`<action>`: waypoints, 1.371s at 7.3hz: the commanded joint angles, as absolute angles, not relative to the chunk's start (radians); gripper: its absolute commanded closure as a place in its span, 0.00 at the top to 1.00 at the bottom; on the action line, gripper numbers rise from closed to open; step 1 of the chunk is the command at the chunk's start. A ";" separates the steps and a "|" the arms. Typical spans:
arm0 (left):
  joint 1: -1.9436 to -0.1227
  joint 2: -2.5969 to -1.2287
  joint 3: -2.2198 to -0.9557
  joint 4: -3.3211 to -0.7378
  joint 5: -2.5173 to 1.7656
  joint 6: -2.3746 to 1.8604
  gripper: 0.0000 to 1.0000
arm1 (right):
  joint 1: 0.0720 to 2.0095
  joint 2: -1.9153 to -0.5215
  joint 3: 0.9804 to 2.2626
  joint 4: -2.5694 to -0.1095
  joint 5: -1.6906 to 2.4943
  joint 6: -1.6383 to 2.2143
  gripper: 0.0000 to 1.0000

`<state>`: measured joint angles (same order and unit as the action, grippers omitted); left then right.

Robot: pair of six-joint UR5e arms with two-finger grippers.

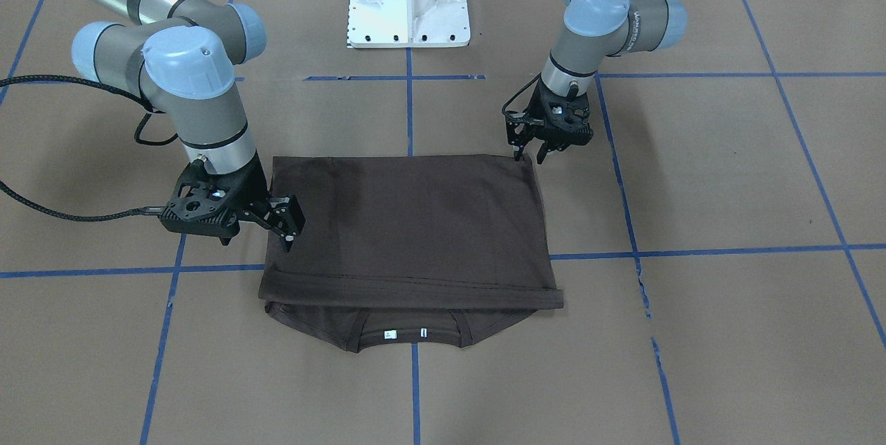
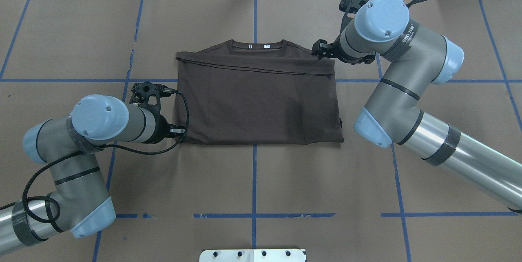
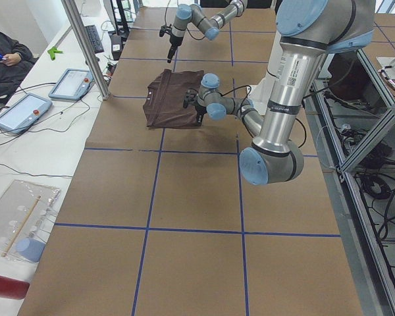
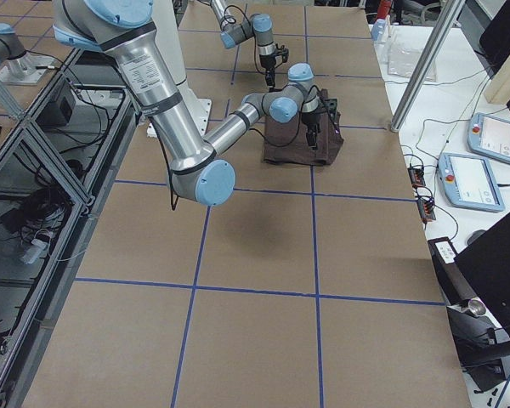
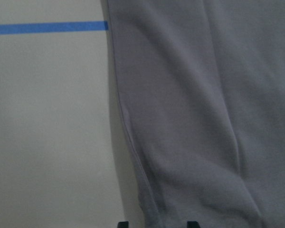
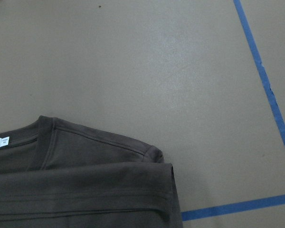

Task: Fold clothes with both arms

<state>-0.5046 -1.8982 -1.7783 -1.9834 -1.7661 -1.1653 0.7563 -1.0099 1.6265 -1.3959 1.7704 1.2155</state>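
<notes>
Brown paper table (image 1: pixel 727 168) with a blue tape (image 1: pixel 692 75) grid. Facing the robot, the folded dark brown T-shirt (image 1: pixel 415 223) lies flat. The left gripper (image 1: pixel 528 156), jaws apart, straddles its corner; the right gripper (image 1: pixel 285 234) hovers above the opposite edge, wide open. On the left wrist, soft knit lies between the fingertips (image 5: pixel 192 223). On the right wrist, the ribbed collar (image 6: pixel 42 142) shows.
</notes>
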 commanded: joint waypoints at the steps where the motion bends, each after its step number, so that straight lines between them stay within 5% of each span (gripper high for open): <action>1: -0.497 -1.901 -1.767 -1.983 -1.766 -1.169 0.37 | 0.756 -1.015 1.628 -1.396 1.770 1.215 1.00; 3: -0.488 -1.904 -1.753 -1.985 -1.766 -1.170 0.29 | 0.756 -1.017 1.626 -1.396 1.770 1.212 1.00; 4: -0.488 -1.908 -1.753 -1.985 -1.766 -1.184 0.08 | 0.756 -1.017 1.626 -1.396 1.769 1.212 1.00; 5: -0.488 -1.913 -1.756 -1.983 -1.766 -1.192 0.00 | 0.756 -1.017 1.626 -1.396 1.769 1.212 1.00; 10: -0.671 -1.916 -1.692 -1.985 -1.716 -0.986 0.00 | 0.752 -1.015 1.628 -1.396 1.767 1.226 1.00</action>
<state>-0.5893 -1.9135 -1.7366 -1.9808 -1.7189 -1.0902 0.7524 -1.0157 1.6268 -1.3959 1.7677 1.2229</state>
